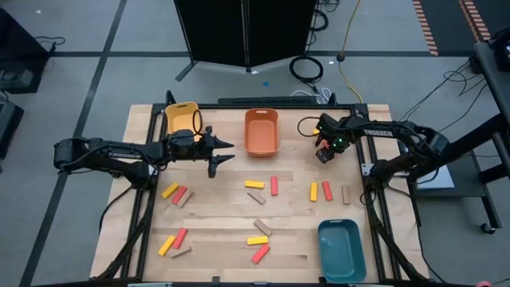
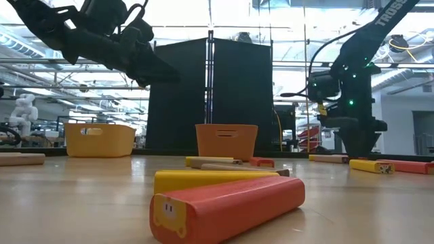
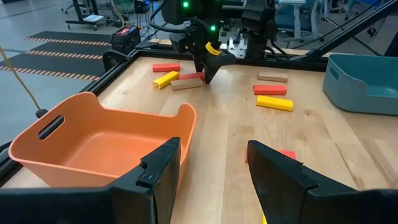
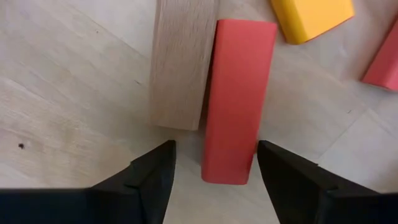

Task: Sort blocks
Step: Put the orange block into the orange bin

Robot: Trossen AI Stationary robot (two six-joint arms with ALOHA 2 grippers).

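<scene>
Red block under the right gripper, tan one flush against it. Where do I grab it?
Take the red block from above, across its narrow width, at the end jutting past the tan block: only there both long sides look free.

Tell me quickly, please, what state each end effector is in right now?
Left end effector: open, holding nothing, beside the orange bin.
Right end effector: open, empty, straddling one end of a red block lying against a tan block.
</scene>
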